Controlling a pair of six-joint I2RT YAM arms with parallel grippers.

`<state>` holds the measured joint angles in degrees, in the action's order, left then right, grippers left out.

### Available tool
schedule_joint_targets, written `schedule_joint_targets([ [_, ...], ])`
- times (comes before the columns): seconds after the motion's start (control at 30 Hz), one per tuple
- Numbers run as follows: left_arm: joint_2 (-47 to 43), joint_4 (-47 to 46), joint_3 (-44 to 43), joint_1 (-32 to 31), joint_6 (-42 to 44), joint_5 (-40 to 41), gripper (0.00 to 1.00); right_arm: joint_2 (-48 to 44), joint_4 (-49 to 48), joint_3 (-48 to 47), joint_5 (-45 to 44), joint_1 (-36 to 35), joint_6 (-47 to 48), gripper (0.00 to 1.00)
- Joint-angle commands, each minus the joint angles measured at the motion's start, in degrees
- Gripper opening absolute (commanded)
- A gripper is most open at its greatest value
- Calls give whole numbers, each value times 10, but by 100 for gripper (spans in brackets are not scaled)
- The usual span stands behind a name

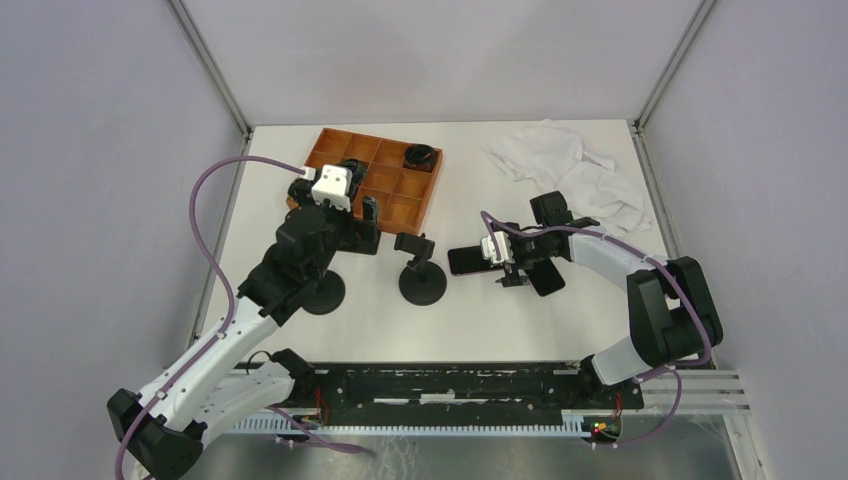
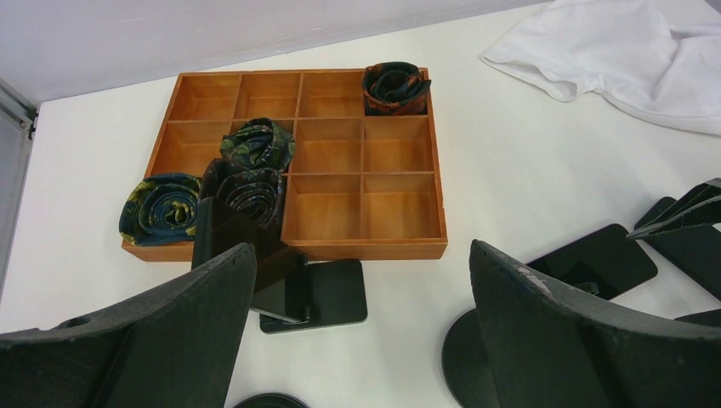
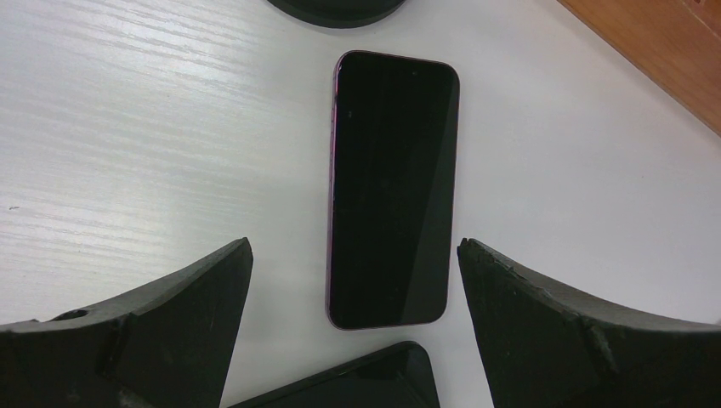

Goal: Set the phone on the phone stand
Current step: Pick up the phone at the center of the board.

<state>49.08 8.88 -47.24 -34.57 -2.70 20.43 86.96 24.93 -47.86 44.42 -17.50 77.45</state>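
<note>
A phone (image 3: 391,183) with a dark screen and purple edge lies flat on the white table, screen up. My right gripper (image 3: 354,242) hovers over its near end, open, one finger on each side, touching nothing. In the top view this phone (image 1: 467,260) lies just right of a phone stand (image 1: 420,272) with a round black base and a small clamp on top. My left gripper (image 2: 359,251) is open and empty, hanging near the front edge of the wooden tray (image 2: 366,250).
The tray holds rolled ties (image 2: 258,143). A dark phone lies flat in front of it. A second dark phone (image 3: 357,384) lies under my right gripper. A white cloth (image 1: 570,170) is at the back right, another round base (image 1: 322,293) at the left.
</note>
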Motion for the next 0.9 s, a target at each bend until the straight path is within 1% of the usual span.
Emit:
schedule_joint_targets([
  [0.0,-2,-20,-5,3,23,-6,100,-4,4,5,2,1,10,98],
  [0.87,-5,-20,-5,3,23,-5,100,2,10,6,1,1,18,98],
])
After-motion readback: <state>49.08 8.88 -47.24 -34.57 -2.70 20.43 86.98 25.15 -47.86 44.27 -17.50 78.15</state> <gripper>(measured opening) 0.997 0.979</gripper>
